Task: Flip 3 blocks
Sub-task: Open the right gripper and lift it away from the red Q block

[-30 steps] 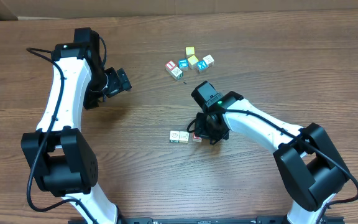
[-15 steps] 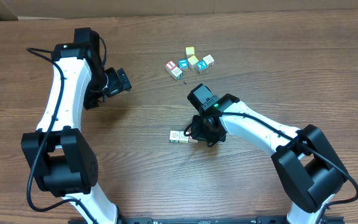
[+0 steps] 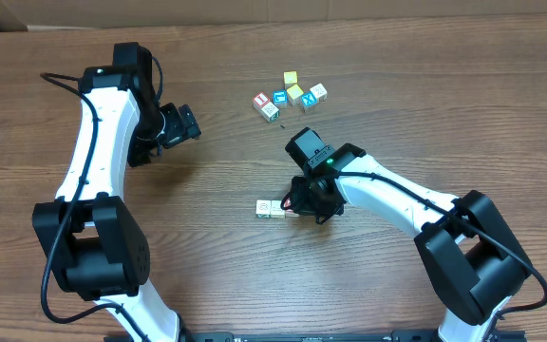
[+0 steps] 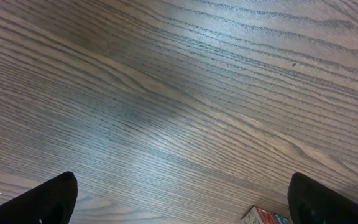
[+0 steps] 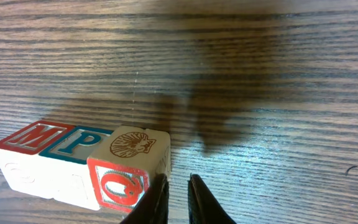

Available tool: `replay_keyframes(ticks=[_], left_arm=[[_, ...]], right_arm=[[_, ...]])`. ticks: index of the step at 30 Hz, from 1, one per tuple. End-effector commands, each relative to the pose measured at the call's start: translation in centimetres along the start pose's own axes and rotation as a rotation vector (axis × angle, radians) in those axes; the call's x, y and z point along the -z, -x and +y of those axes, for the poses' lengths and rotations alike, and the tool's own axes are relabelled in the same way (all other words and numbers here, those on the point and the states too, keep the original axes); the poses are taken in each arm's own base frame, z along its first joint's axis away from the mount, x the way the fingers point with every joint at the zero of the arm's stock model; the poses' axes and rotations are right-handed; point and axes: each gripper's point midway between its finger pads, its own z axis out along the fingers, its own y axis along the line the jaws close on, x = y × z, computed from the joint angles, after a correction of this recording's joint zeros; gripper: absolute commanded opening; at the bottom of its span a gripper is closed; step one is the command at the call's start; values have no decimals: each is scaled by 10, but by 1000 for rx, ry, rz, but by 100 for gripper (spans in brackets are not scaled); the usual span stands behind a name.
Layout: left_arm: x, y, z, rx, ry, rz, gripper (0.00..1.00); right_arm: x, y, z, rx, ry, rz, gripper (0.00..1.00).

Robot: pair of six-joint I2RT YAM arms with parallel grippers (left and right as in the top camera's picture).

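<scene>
The premises presented as a robotics test bench rather than a home: two white-and-black arms point(image 3: 103, 142) were mounted at a wood-grain table point(image 3: 207, 275), with brown cardboard point(image 3: 160, 11) lining its far edge.

Three blocks point(image 5: 79, 165) sit in a row mid-worktop: red "M", teal "P", and a red "Q".

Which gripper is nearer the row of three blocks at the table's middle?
Right. The right gripper sits right beside the row of three blocks, at its end; the left gripper hangs far off, up toward the table's left.
</scene>
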Motion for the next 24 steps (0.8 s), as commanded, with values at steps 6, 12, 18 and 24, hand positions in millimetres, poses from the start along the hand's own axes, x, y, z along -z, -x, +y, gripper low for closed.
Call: replay_keyframes(ticks=[6, 12, 18, 24], left_arm=[[12, 4, -4, -21, -6, -39, 100], [12, 4, -4, -21, -6, -39, 100], [12, 4, -4, -21, -6, -39, 100], [12, 4, -4, -21, -6, -39, 100]], right_arm=[[2, 5, 6, 66, 23, -33, 15], [2, 1, 5, 63, 19, -16, 15], [4, 12, -7, 115, -42, -64, 18], [23, 54, -7, 92, -34, -185, 4]])
